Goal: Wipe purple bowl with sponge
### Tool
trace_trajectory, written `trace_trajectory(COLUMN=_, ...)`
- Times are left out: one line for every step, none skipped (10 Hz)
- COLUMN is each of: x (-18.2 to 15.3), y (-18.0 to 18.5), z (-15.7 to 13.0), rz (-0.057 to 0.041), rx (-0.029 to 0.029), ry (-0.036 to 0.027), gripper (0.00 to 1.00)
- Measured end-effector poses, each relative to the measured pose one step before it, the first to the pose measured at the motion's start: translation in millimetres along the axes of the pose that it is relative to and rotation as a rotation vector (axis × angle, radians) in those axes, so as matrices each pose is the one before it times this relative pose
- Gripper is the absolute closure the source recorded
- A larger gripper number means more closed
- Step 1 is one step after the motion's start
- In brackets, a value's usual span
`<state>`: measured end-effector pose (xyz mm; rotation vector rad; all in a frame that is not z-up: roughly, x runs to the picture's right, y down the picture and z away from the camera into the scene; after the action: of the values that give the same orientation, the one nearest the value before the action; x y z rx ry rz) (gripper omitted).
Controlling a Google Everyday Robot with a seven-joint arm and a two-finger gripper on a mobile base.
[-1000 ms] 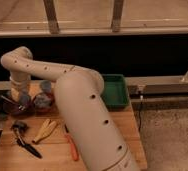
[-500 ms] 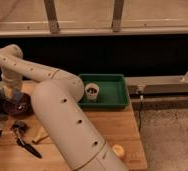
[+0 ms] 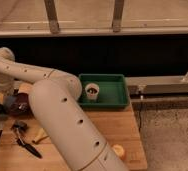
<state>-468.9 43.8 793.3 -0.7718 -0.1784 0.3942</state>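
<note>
Stands clear of the green tray [image 3: 112,94], half covered a second ago; bends down at far left over the purple bowl [image 3: 22,106].

Hangs the claw [image 3: 9,102] at the bowl's left side, near the counter's [image 3: 112,127] left end; cannot tell whether spread or pressed together, nor make out a sponge. Risks, by judgement, shoving the light bowl sideways toward that end if the wipe pushes more across than down, or catching the dark hand tool [image 3: 23,136] lying just in front. Carries, moving right over pale wood, a yellow scrap [image 3: 39,135], the broad white arm [image 3: 62,110], the tray with a small cup [image 3: 92,91] inside, and a yellow lump [image 3: 118,150] near the front right corner. Ends rightward at speckled grey floor [image 3: 167,135], under a dark wall and a metal window rail [image 3: 97,32].
</note>
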Motion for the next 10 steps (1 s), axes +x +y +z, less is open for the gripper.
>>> trace_trajectory(x=10.83, y=2.62, z=-6.25, rz=0.00944, rx=0.00662, ry=-0.00208, gripper=1.00)
trace_trajectory(x=14.10, y=1.12, z=-6.43, rz=0.01761, rx=0.00694, ry=-0.00189, gripper=1.00)
trace_trajectory(x=13.97, y=-0.71, z=-6.01, rz=0.02584, rx=0.01022, ry=-0.00162, gripper=1.00)
trace_trajectory(x=11.10, y=-4.92, z=-5.24, rz=0.02980, rx=0.01375, ry=0.00207, gripper=1.00)
trace_trajectory(x=6.05, y=-7.92, z=-2.15, rz=0.02462, rx=0.01105, ry=0.00661, gripper=1.00)
trace_trajectory(x=2.29, y=-8.48, z=-1.34, rz=0.01525, rx=0.01033, ry=0.00608, gripper=1.00)
trace_trajectory(x=1.84, y=-12.87, z=0.39, rz=0.02094, rx=0.01217, ry=0.00676, gripper=1.00)
trace_trajectory(x=-1.03, y=-6.77, z=0.15, rz=0.01102, rx=0.00632, ry=0.00033, gripper=1.00)
trace_trajectory(x=-1.83, y=-8.50, z=2.61, rz=0.01442, rx=0.00609, ry=0.00348, gripper=1.00)
trace_trajectory(x=-4.73, y=-10.62, z=2.54, rz=0.00616, rx=0.00602, ry=0.00086, gripper=1.00)
